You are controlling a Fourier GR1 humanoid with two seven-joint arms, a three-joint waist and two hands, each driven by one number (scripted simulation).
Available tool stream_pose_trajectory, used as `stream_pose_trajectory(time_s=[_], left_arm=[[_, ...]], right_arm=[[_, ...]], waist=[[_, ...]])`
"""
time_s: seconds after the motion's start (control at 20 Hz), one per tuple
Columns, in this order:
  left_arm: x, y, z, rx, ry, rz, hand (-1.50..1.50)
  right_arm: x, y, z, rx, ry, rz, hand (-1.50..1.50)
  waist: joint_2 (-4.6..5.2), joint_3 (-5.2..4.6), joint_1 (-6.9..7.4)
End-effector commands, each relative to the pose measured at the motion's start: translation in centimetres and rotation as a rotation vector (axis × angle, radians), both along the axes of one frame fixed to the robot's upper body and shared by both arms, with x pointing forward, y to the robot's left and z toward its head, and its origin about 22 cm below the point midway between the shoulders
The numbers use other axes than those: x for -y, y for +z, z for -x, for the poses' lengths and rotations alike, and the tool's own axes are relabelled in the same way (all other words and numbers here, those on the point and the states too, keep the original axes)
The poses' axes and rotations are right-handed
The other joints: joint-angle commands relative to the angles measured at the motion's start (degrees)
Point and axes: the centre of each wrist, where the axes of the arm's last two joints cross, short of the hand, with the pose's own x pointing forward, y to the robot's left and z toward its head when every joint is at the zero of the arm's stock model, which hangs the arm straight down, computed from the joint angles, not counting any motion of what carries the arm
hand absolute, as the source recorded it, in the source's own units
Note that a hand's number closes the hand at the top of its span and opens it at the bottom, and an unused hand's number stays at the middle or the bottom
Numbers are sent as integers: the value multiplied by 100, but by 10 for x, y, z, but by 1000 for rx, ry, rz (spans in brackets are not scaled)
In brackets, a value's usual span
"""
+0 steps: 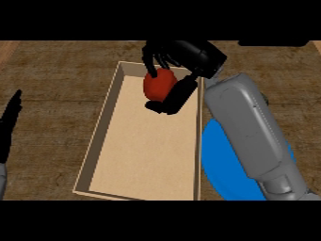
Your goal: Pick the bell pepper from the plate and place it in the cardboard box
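A red bell pepper hangs over the far end of the open cardboard box. My right hand is shut on it, fingers curled over its top and thumb under its right side. The right forearm crosses the box's right wall and covers much of the blue plate beside the box. The left hand rests open at the left edge, fingers pointing up, well away from the box.
The box lies lengthwise on a dark wood-grain counter, its tan floor bare. Lighter wooden strips run along the far left and far right edges. A dark object sits at the top right.
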Motion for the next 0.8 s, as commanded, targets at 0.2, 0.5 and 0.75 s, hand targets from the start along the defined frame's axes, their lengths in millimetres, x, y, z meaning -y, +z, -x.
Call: stream_pose_trajectory(time_s=[0.2,0.5,0.75], left_arm=[[6,5,-1,4,-16,-2,0],[16,-7,-16,11,-33,18,0],[23,1,-19,23,-73,-2,0]], right_arm=[[-65,-7,-6,-62,-49,37,150],[-92,-27,-1,-43,-146,97,150],[-89,-81,11,-244,-169,139,-150]], waist=[[28,0,151],[60,-6,217],[72,-5,298]])
